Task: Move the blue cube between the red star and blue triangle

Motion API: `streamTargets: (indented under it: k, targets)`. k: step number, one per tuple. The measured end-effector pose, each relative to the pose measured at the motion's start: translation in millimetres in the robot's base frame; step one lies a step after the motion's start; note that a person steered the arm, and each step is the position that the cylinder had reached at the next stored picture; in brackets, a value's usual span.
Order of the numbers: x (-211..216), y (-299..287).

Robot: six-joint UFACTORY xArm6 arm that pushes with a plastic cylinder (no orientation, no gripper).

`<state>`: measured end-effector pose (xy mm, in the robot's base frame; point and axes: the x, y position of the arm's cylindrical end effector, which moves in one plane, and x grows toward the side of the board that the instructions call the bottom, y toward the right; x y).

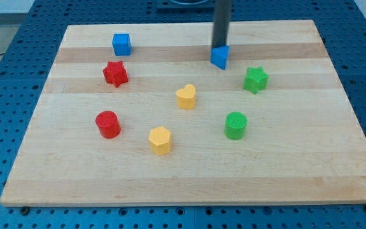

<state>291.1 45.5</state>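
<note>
Blue cube sits near the board's top-left corner, just above the red star; my tip touches the blue triangle near the top edge, well apart from the cube.

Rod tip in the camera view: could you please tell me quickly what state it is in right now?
My tip: no claw, holds nothing; it sits at the upper edge of the blue triangle, far from the blue cube.

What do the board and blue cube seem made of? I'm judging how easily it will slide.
Board: looks like pale wood with a smooth finish; grain and plank bands show. Blue cube: probably matte plastic; uniform colour, no grain, soft edges.
</note>
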Motion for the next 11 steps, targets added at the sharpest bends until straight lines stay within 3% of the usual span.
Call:
streamTargets:
  k: [1, 2, 3, 4, 5, 8, 10, 11]
  targets:
    - [-27, -19]
    - [-65, -83]
    - [-69, -203]
    - [-55, -236]
    - [-19, -188]
    - [7, -196]
    - [39, -151]
    - [39, -201]
